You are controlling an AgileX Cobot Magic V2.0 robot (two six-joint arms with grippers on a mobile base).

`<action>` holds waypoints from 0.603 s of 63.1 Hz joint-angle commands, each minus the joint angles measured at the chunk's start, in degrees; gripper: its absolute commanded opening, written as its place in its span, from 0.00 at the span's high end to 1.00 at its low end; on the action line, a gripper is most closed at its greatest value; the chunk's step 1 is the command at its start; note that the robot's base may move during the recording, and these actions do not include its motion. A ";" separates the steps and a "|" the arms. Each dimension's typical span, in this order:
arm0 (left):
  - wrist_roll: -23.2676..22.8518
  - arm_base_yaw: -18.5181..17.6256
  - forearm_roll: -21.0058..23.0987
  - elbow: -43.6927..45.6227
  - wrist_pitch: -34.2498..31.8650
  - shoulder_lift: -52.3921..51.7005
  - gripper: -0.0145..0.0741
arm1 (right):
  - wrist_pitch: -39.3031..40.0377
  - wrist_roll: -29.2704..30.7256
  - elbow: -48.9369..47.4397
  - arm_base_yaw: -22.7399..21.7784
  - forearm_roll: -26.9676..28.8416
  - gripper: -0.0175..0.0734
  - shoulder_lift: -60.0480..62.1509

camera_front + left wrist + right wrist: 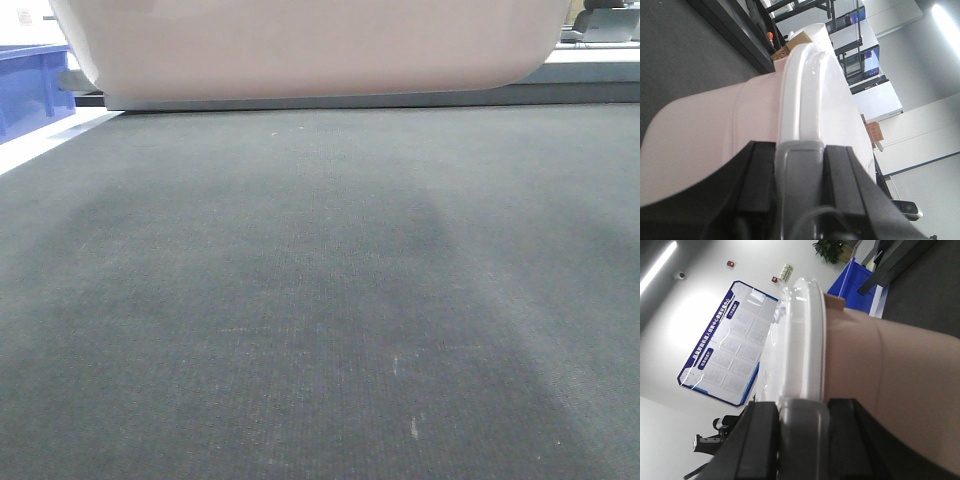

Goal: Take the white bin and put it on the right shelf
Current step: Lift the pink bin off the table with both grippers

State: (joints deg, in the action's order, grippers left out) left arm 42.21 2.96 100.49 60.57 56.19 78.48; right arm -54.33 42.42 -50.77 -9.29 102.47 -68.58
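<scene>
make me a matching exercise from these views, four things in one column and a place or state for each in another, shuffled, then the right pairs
Things
1. white bin
2. blue bin
3. wall poster
4. left claw

Place or state
A. at the left edge of the front view
B. black fingers either side of a grey handle
C. spans the top of the front view
D. hangs on the pale wall in the right wrist view

Pairs: 1-C, 2-A, 3-D, 4-B
</scene>
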 commanded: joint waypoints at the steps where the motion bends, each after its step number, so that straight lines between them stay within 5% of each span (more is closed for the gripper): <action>1: -0.78 -3.16 5.26 2.19 20.57 -2.43 0.98 | -13.27 -0.26 -2.40 1.94 5.45 0.73 1.88; 38: -0.78 -3.16 5.26 2.19 20.57 -2.43 0.98 | -13.27 -0.26 -2.40 1.94 5.45 0.73 1.88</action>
State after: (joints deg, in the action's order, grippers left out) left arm 42.11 2.96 100.49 60.57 56.19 78.48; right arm -54.21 42.42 -50.77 -9.29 102.47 -68.58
